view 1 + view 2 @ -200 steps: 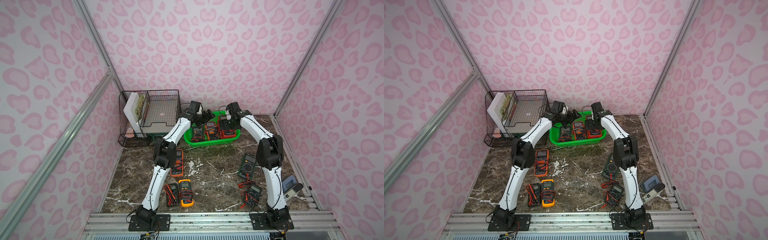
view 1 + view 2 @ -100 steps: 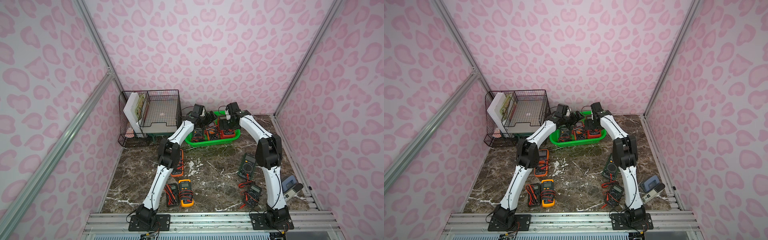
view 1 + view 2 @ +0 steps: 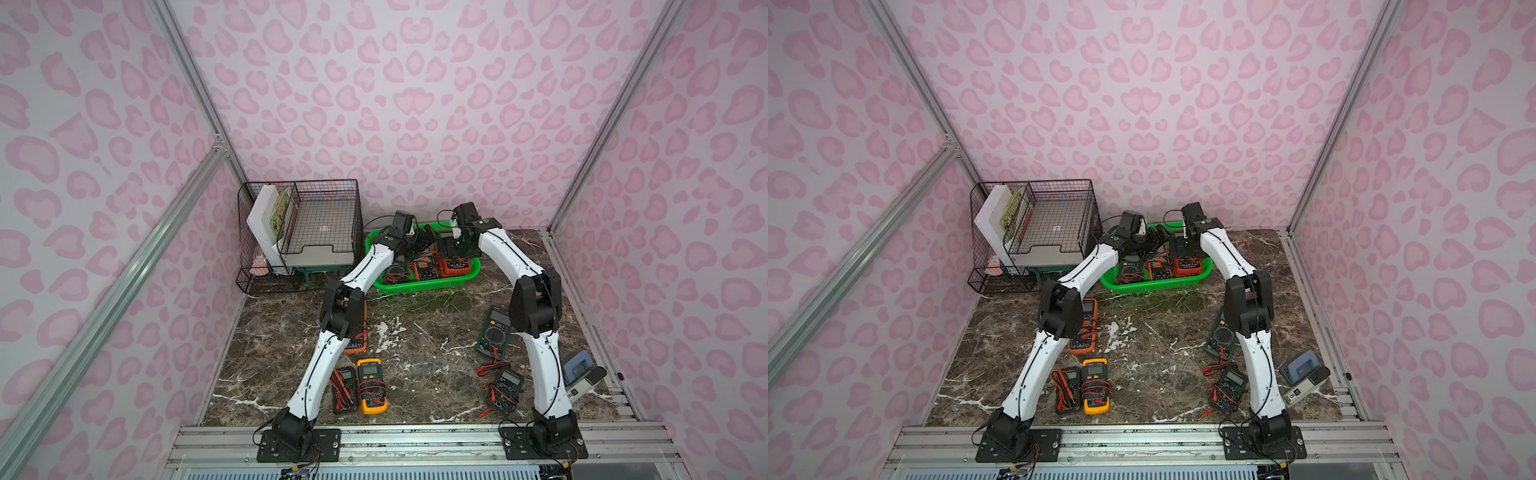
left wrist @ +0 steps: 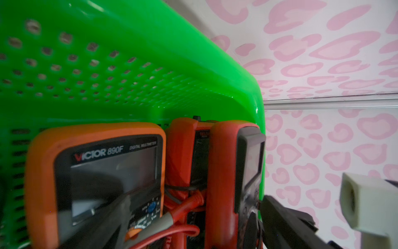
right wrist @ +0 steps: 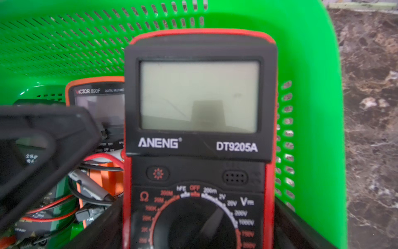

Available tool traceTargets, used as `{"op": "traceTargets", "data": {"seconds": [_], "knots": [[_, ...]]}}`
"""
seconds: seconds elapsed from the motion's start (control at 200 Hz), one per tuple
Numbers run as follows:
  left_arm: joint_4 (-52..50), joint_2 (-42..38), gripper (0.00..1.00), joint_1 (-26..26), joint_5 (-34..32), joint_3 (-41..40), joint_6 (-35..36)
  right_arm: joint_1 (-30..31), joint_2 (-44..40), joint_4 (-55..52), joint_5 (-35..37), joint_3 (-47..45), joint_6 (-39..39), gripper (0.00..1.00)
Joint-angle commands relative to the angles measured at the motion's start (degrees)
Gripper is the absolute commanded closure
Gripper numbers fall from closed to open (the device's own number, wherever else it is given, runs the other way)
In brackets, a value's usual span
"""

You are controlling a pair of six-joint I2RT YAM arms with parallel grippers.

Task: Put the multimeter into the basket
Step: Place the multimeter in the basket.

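Since a second ago the left claw (image 3: 422,241) has swung farther over the basket (image 3: 428,286), its fingers spread above the orange multimeter (image 4: 97,172). The right claw (image 5: 198,226) has barely shifted. Its fingers stand spread either side of the red multimeter (image 5: 199,97), which lies inside the basket's right end.

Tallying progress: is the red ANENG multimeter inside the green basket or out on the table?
Inside. The red ANENG multimeter sits within the perforated walls of the green basket, beside the orange Victor multimeter.
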Motion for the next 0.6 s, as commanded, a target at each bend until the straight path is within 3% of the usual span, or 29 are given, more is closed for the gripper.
{"op": "traceTargets", "data": {"seconds": [0.0,0.34,0.595], "knots": [[-7.73,1.39,0.02,-0.94,-0.13,-0.01,1.76,0.00,0.50,-0.74,-0.85,3.27,0.85,0.00],[-11.94,2.71,0.01,-1.38,-0.77,-0.12,2.69,-0.73,-1.43,1.62,-1.89,3.52,2.16,0.00],[-12.63,3.10,0.02,-1.73,-1.10,-0.21,2.70,-1.02,-8.62,10.84,-4.27,-4.93,2.64,0.00]]}}
